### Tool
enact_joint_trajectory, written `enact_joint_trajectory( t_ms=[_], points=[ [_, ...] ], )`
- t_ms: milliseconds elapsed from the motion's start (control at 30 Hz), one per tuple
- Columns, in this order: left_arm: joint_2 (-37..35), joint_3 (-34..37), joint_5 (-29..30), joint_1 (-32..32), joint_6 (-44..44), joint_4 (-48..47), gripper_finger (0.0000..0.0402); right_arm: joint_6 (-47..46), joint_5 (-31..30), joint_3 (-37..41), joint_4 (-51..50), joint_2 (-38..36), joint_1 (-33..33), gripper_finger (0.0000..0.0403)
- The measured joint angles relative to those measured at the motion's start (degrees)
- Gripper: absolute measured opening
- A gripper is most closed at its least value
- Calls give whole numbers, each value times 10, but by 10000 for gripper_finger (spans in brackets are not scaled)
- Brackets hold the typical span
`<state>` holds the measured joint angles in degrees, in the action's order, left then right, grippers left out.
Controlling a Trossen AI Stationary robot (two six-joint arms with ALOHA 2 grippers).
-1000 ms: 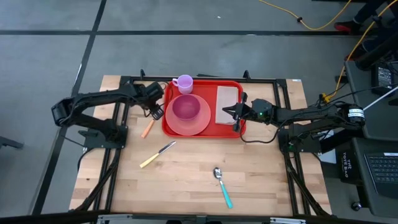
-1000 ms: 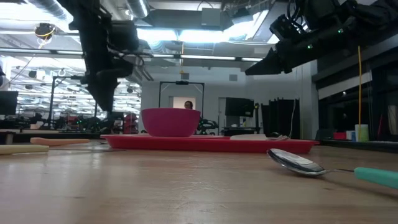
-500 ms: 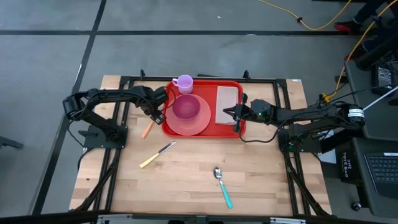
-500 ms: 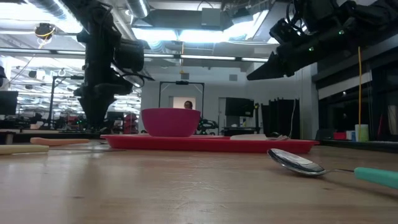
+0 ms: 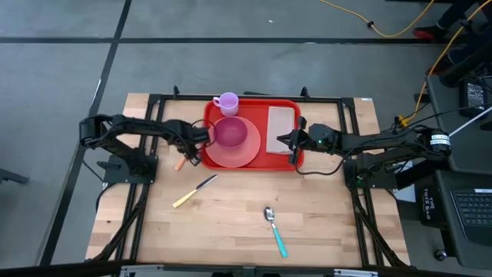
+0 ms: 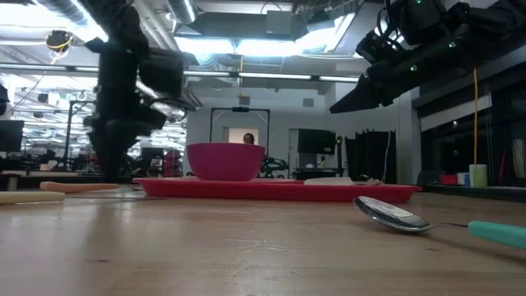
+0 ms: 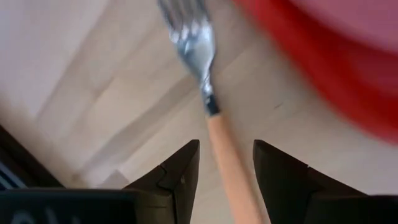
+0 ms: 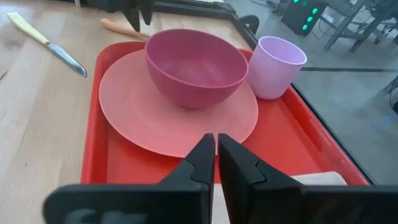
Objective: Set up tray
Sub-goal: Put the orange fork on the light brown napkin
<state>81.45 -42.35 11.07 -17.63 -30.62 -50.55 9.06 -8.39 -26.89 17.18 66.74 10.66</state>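
The red tray [image 5: 257, 108] lies at the table's far middle. On it rest a salmon plate [image 5: 244, 156] carrying a magenta bowl [image 5: 230, 133], a lilac cup [image 5: 227, 102] and a beige napkin [image 5: 281, 127]. A fork [image 5: 182, 160] with an orange handle lies on the wood just left of the tray. My left gripper [image 5: 191, 157] hangs low over it, open, with a finger on either side of the handle [image 7: 231, 168], not touching. My right gripper [image 5: 291, 144] is shut and hovers above the tray's right part, raised clear in the low view [image 6: 337, 105].
A yellow-handled knife [image 5: 194, 191] lies on the wood nearer than the fork. A teal-handled spoon [image 5: 275, 229] lies near the table's near edge, right of centre. Black frame rails run along the table's left, right and far sides.
My left gripper has moved from beside the tray's far left corner toward the near edge and down, ending low over the fork. The right arm has stayed put above the tray.
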Motion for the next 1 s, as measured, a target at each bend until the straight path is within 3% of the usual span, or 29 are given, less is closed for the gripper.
enact_joint_trajectory(
  t_ms=[267, 667, 800, 1000],
  points=[
    [0, 55, -5, 3, -10, 65, 145, 0, 0, 0, 1, 0, 0, 26],
    [-2, 64, -16, 3, -26, 95, 141, 1, 0, 0, 15, 0, 0, 26],
    [-1, 64, -16, 3, -82, 93, 113, 1, 0, 0, 15, 0, 0, 26],
    [-1, 64, -15, 3, -103, 88, 30, 1, 0, 0, 15, 0, 0, 26]
  ],
)
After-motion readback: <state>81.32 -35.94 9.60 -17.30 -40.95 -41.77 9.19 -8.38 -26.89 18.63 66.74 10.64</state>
